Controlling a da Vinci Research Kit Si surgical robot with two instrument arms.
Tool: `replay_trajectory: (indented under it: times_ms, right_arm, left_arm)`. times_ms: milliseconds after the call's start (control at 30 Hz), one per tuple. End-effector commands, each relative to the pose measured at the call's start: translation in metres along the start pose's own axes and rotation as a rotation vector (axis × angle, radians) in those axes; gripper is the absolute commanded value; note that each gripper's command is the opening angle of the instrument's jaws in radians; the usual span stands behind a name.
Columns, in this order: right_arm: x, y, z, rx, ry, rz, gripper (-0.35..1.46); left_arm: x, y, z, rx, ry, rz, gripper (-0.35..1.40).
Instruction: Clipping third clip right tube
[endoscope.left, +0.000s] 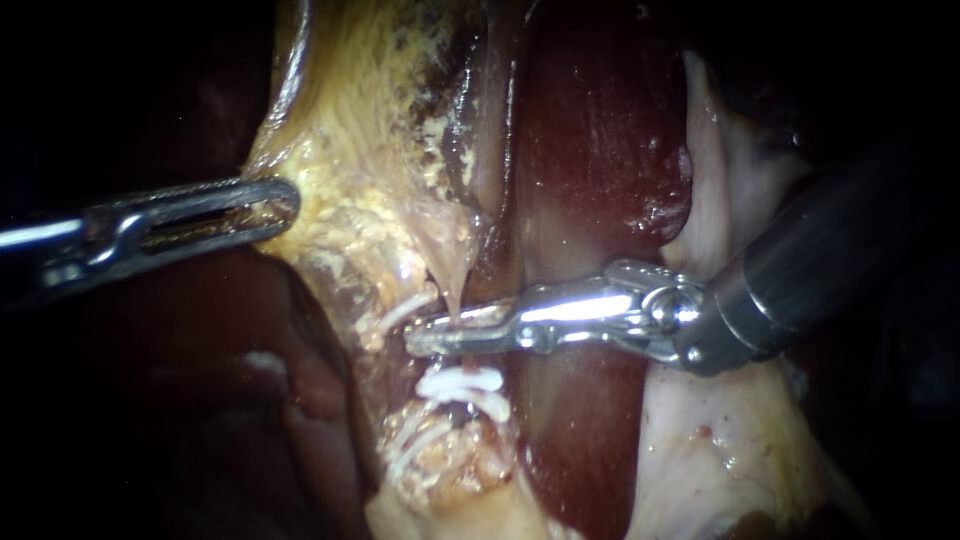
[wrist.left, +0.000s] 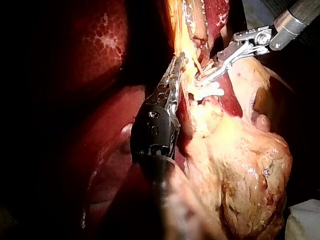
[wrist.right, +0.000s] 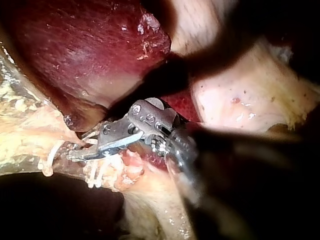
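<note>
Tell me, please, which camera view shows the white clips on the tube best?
The endoscope view: the white clips lie facing the camera, just below the right instrument. The left wrist view shows them smaller, beside the left instrument; in the right wrist view they are partly hidden under the instrument.

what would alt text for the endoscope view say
The right instrument reaches a thin pale tube with its tip, just above white clips. The left instrument has its claw shut on the edge of yellow tissue; dark red liver lies behind.
</note>
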Motion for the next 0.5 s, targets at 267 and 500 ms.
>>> replay_trajectory:
  times_ms: [267, 500]
  right_arm:
    - [-0.0001, -0.0001, 0.0003, -0.001, 0.001, -0.007, -0.35]
    - [0.0, -0.0001, 0.0003, -0.001, 0.002, -0.006, -0.35]
  left_arm:
    - [0.0, 0.0, 0.0, 0.0, 0.0, 0.0, -0.35]
    - [0.0, 0.0, 0.0, 0.0, 0.0, 0.0, -0.35]
